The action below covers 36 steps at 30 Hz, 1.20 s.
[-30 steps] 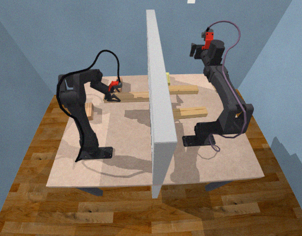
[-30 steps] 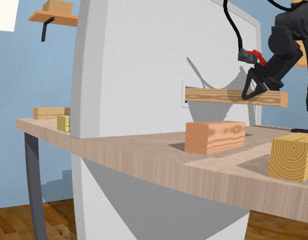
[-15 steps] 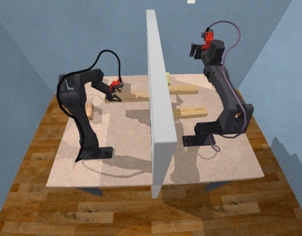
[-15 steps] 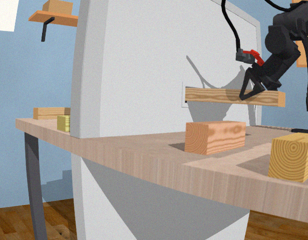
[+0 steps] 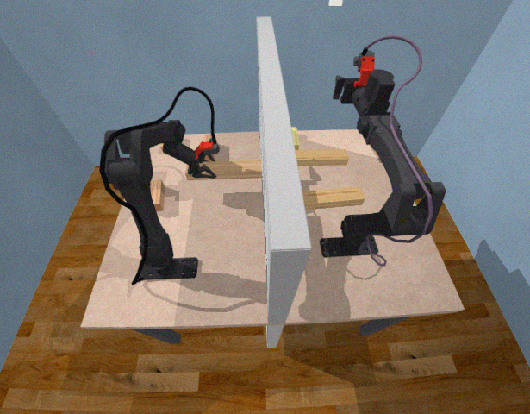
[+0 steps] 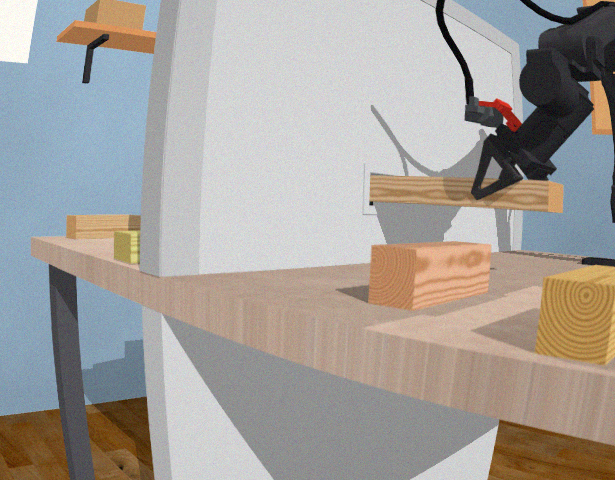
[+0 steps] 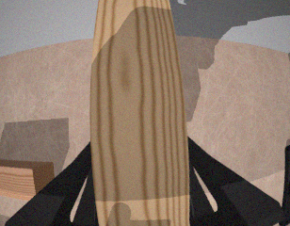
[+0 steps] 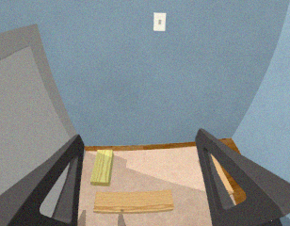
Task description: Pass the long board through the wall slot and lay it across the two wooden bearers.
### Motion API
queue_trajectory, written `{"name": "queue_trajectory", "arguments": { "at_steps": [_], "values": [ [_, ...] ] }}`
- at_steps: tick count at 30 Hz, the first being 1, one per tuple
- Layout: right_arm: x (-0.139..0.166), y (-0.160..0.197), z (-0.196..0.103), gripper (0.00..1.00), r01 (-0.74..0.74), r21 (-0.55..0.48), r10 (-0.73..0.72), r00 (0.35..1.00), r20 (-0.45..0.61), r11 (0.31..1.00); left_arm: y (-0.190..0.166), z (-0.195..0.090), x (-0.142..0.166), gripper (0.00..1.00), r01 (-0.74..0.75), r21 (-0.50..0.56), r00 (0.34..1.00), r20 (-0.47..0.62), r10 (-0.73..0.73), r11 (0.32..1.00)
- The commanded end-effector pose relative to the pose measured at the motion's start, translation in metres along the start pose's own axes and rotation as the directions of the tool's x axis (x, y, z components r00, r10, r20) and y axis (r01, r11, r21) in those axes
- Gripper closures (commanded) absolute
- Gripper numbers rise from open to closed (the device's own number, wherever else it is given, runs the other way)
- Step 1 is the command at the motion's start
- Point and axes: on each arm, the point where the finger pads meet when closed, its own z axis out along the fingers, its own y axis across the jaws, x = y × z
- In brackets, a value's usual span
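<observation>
Big bench (image 5: 220,294) (image 6: 297,294) (image 7: 244,94) (image 8: 159,165), grey panel wall (image 5: 278,134) (image 6: 276,129) (image 8: 27,122) splitting it. Long board (image 5: 238,168) (image 6: 421,190) (image 7: 136,94) sits raised off bench, one end at wall slot, rest on left arm's side. Far bearer (image 5: 327,157) (image 6: 103,226) (image 8: 133,201) and near bearer (image 5: 336,197) lie across wall, nothing on them. Yellow-green offcut (image 5: 295,138) (image 6: 126,246) (image 8: 102,167) near far one. Left tool (image 5: 211,171) (image 6: 485,191) (image 7: 140,174) pinches board; right tool (image 5: 338,87) (image 8: 139,135) spread wide, up high, holding zilch.

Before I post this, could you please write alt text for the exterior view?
A black gripper grips a long wooden board above the table, its far end at the slot in a grey wall. Two offcuts lie in front.
</observation>
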Motion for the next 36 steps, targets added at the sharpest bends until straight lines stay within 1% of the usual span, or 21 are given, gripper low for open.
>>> {"name": "queue_trajectory", "arguments": {
  "at_steps": [1,2,3,5,10,11,18,19,20,22,31,34,36],
  "values": [
    [-0.011,-0.002,-0.008,0.00,0.000,0.002,0.000,0.999,0.032,1.000,0.003,-0.008,-0.033,1.00,-0.044,-0.042,0.994,0.097,0.048,0.998],
    [-0.011,-0.002,-0.008,0.00,0.000,0.002,0.000,0.999,0.032,1.000,-0.004,-0.005,-0.030,1.00,-0.031,-0.028,0.995,0.097,0.034,0.999],
    [-0.011,-0.002,-0.008,0.00,0.000,0.002,0.000,0.999,0.032,1.000,0.005,-0.011,-0.038,1.00,-0.056,-0.053,0.993,0.098,0.061,0.997],
    [-0.011,-0.002,-0.008,0.00,0.000,0.002,0.000,0.999,0.032,1.000,0.006,-0.011,-0.040,1.00,-0.061,-0.057,0.993,0.099,0.067,0.996],
    [-0.011,-0.002,-0.008,0.00,0.000,0.002,0.000,0.999,0.032,1.000,-0.003,-0.002,-0.034,1.00,-0.035,-0.030,0.995,0.097,0.038,0.999],
    [-0.011,-0.002,-0.008,0.00,0.000,0.002,0.000,0.999,0.032,1.000,0.004,-0.006,-0.041,1.00,-0.056,-0.049,0.993,0.098,0.061,0.997],
    [-0.011,-0.002,-0.008,0.00,0.000,0.002,0.000,0.999,0.032,1.000,0.003,-0.001,-0.040,1.00,-0.045,-0.039,0.994,0.097,0.049,0.998],
    [-0.011,-0.002,-0.008,0.00,0.000,0.002,0.000,0.999,0.032,1.000,-0.004,0.002,-0.036,1.00,-0.033,-0.026,0.995,0.096,0.035,0.999],
    [-0.011,-0.002,-0.008,0.00,0.000,0.002,0.000,0.999,0.032,1.000,0.005,-0.004,-0.044,1.00,-0.057,-0.051,0.993,0.098,0.062,0.997],
    [-0.011,-0.002,-0.008,0.00,0.000,0.002,0.000,0.999,0.032,1.000,0.009,-0.006,-0.050,1.00,-0.072,-0.065,0.992,0.100,0.078,0.995],
    [-0.011,-0.002,-0.008,0.00,0.000,0.002,0.000,0.999,0.032,1.000,-0.001,0.006,-0.043,1.00,-0.040,-0.031,0.995,0.095,0.043,0.999],
    [-0.011,-0.002,-0.008,0.00,0.000,0.002,0.000,0.999,0.032,1.000,-0.002,0.006,-0.044,1.00,-0.042,-0.029,0.994,0.095,0.045,0.999],
    [-0.011,-0.002,-0.008,0.00,0.000,0.002,0.000,0.999,0.032,1.000,0.010,-0.001,-0.056,1.00,-0.076,-0.065,0.992,0.099,0.082,0.995]
  ]
}}
